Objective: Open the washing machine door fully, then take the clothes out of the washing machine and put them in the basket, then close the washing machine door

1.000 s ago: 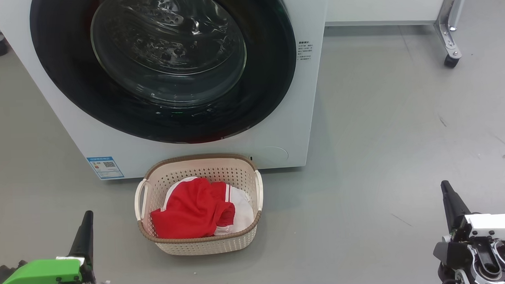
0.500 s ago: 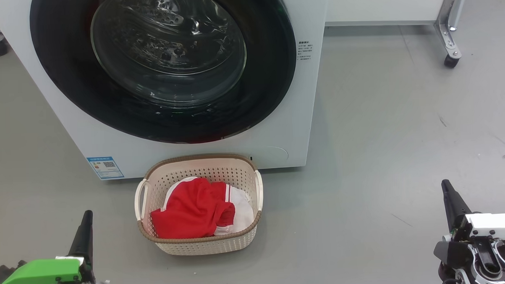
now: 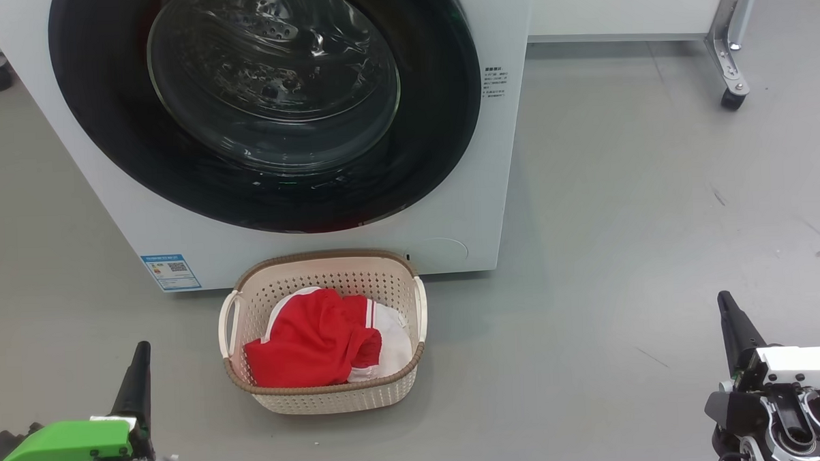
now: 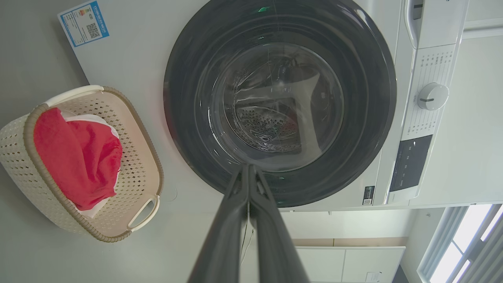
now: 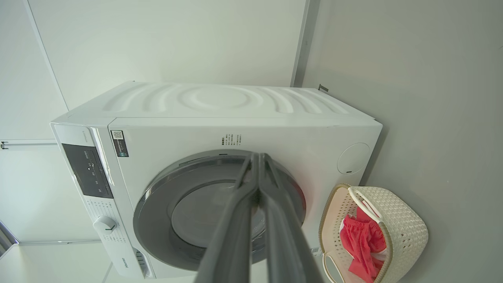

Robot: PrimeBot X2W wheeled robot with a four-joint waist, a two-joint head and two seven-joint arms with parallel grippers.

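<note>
The door (image 3: pixel 272 78) was seen shut flush against the washer (image 3: pixel 450 215), in the upper left of the head view. The clothes (image 3: pixel 311 343) were found piled in the basket (image 3: pixel 322 255), set on the floor (image 3: pixel 621 216) just before the washer at lower centre. The left end effector (image 3: pixel 142 349) was held at lower left and the right end effector (image 3: pixel 724 301) at lower right, both clenched on nothing, with fingers pointed up the frame. The door lay up and right of the left one, which was judged the nearer. Little was judged left to be done.
</note>
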